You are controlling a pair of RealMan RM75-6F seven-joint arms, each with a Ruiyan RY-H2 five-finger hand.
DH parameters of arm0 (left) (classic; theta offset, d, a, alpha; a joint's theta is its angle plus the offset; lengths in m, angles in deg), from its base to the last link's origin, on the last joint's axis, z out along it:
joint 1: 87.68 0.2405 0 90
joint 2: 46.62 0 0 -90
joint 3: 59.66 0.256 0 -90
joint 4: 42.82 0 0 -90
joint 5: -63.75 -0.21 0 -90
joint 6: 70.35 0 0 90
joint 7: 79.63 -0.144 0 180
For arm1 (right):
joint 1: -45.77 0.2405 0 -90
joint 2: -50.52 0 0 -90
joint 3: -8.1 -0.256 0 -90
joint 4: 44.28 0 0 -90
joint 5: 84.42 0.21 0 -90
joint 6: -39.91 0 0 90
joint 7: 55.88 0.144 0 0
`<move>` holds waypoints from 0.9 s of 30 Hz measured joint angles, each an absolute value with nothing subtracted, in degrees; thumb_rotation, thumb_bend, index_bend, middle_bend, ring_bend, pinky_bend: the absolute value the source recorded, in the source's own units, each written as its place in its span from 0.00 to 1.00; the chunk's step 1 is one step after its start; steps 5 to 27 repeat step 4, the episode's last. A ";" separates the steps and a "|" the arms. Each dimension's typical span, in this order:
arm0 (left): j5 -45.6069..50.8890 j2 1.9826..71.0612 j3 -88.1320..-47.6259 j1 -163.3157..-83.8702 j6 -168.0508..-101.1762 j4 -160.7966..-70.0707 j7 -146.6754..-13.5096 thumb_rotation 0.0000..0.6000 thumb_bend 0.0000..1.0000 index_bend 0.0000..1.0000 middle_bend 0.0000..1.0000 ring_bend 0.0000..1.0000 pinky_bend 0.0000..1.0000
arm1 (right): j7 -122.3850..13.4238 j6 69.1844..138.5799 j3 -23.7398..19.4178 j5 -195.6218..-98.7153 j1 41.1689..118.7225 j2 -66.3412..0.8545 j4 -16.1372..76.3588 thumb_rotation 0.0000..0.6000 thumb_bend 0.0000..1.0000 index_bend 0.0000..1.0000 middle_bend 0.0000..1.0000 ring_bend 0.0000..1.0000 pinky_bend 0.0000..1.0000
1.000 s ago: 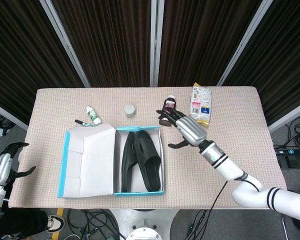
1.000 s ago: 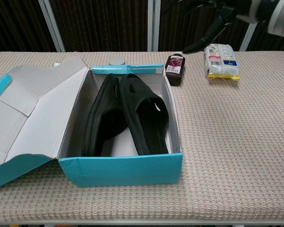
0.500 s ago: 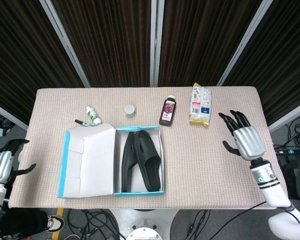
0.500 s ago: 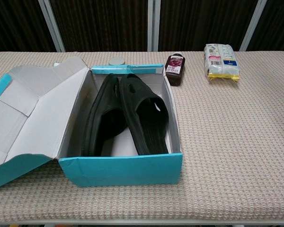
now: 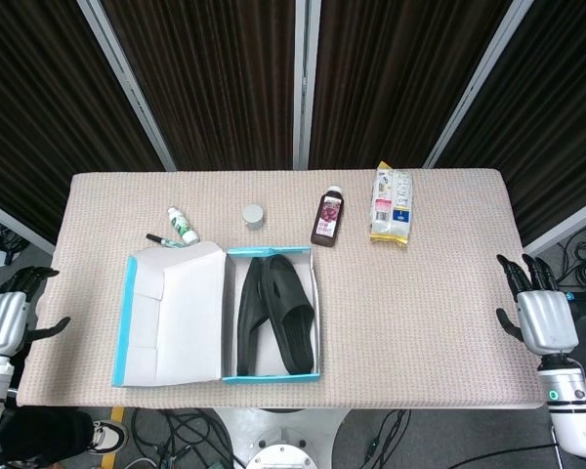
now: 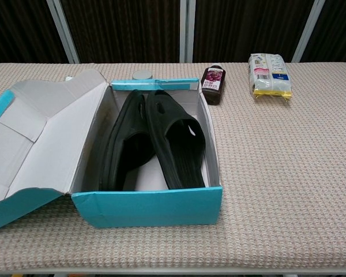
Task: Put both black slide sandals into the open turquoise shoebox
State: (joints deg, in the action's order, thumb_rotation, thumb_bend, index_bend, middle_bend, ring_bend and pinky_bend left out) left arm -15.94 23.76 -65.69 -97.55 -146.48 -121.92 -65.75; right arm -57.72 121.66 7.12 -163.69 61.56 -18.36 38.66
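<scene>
Beige woven table (image 5: 430, 293) against dark curtains. Both black slide sandals (image 5: 278, 313) lie side by side inside turquoise shoebox (image 5: 272, 376), lid flap folded open to its left. My right hand (image 5: 545, 320) hangs off the table's right edge, fingers (image 5: 523, 272) spread wide, holding and touching nothing. My left hand (image 5: 2, 318) sits off the left edge, fingers apart, also empty. Behind the box: dark juice bottle (image 5: 327, 217), snack packet (image 5: 392, 204), small grey jar (image 5: 253, 215), green-white tube (image 5: 183, 226). Chest view shows neither hand.
</scene>
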 measured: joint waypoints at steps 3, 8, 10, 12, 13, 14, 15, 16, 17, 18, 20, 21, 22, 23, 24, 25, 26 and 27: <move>-16.39 23.97 -65.36 -97.73 -146.62 -121.59 -67.84 1.00 0.17 0.24 0.20 0.13 0.23 | -55.81 121.28 7.21 -164.03 61.17 -18.20 38.45 1.00 0.16 0.00 0.15 0.00 0.05; -16.61 24.06 -65.14 -97.83 -146.59 -121.57 -68.57 1.00 0.17 0.24 0.20 0.13 0.23 | -55.20 121.19 7.17 -164.17 61.05 -18.14 38.35 1.00 0.16 0.00 0.15 0.00 0.05; -16.61 24.06 -65.14 -97.83 -146.59 -121.57 -68.57 1.00 0.17 0.24 0.20 0.13 0.23 | -55.20 121.19 7.17 -164.17 61.05 -18.14 38.35 1.00 0.16 0.00 0.15 0.00 0.05; -16.61 24.06 -65.14 -97.83 -146.59 -121.57 -68.57 1.00 0.17 0.24 0.20 0.13 0.23 | -55.20 121.19 7.17 -164.17 61.05 -18.14 38.35 1.00 0.16 0.00 0.15 0.00 0.05; -16.61 24.06 -65.14 -97.83 -146.59 -121.57 -68.57 1.00 0.17 0.24 0.20 0.13 0.23 | -55.20 121.19 7.17 -164.17 61.05 -18.14 38.35 1.00 0.16 0.00 0.15 0.00 0.05; -16.61 24.06 -65.14 -97.83 -146.59 -121.57 -68.57 1.00 0.17 0.24 0.20 0.13 0.23 | -55.20 121.19 7.17 -164.17 61.05 -18.14 38.35 1.00 0.16 0.00 0.15 0.00 0.05; -16.61 24.06 -65.14 -97.83 -146.59 -121.57 -68.57 1.00 0.17 0.24 0.20 0.13 0.23 | -55.20 121.19 7.17 -164.17 61.05 -18.14 38.35 1.00 0.16 0.00 0.15 0.00 0.05; -16.61 24.06 -65.14 -97.83 -146.59 -121.57 -68.57 1.00 0.17 0.24 0.20 0.13 0.23 | -55.20 121.19 7.17 -164.17 61.05 -18.14 38.35 1.00 0.16 0.00 0.15 0.00 0.05; -16.61 24.06 -65.14 -97.83 -146.59 -121.57 -68.57 1.00 0.17 0.24 0.20 0.13 0.23 | -55.20 121.19 7.17 -164.17 61.05 -18.14 38.35 1.00 0.16 0.00 0.15 0.00 0.05; -16.61 24.06 -65.14 -97.83 -146.59 -121.57 -68.57 1.00 0.17 0.24 0.20 0.13 0.23 | -55.20 121.19 7.17 -164.17 61.05 -18.14 38.35 1.00 0.16 0.00 0.15 0.00 0.05; -16.61 24.06 -65.14 -97.83 -146.59 -121.57 -68.57 1.00 0.17 0.24 0.20 0.13 0.23 | -55.20 121.19 7.17 -164.17 61.05 -18.14 38.35 1.00 0.16 0.00 0.15 0.00 0.05; -16.61 24.06 -65.14 -97.83 -146.59 -121.57 -68.57 1.00 0.17 0.24 0.20 0.13 0.23 | -55.20 121.19 7.17 -164.17 61.05 -18.14 38.35 1.00 0.16 0.00 0.15 0.00 0.05; -16.61 24.06 -65.14 -97.83 -146.59 -121.57 -68.57 1.00 0.17 0.24 0.20 0.13 0.23 | -55.20 121.19 7.17 -164.17 61.05 -18.14 38.35 1.00 0.16 0.00 0.15 0.00 0.05; -16.61 24.06 -65.14 -97.83 -146.59 -121.57 -68.57 1.00 0.17 0.24 0.20 0.13 0.23 | -55.20 121.19 7.17 -164.17 61.05 -18.14 38.35 1.00 0.16 0.00 0.15 0.00 0.05; -16.61 24.06 -65.14 -97.83 -146.59 -121.57 -68.57 1.00 0.17 0.24 0.20 0.13 0.23 | -55.20 121.19 7.17 -164.17 61.05 -18.14 38.35 1.00 0.16 0.00 0.15 0.00 0.05; -16.61 24.06 -65.14 -97.83 -146.59 -121.57 -68.57 1.00 0.17 0.24 0.20 0.13 0.23 | -55.20 121.19 7.17 -164.17 61.05 -18.14 38.35 1.00 0.16 0.00 0.15 0.00 0.05; -16.61 24.06 -65.14 -97.83 -146.59 -121.57 -68.57 1.00 0.17 0.24 0.20 0.13 0.23 | -55.20 121.19 7.17 -164.17 61.05 -18.14 38.35 1.00 0.16 0.00 0.15 0.00 0.05; -16.61 24.06 -65.14 -97.83 -146.59 -121.57 -68.57 1.00 0.17 0.24 0.20 0.13 0.23 | -55.20 121.19 7.17 -164.17 61.05 -18.14 38.35 1.00 0.16 0.00 0.15 0.00 0.05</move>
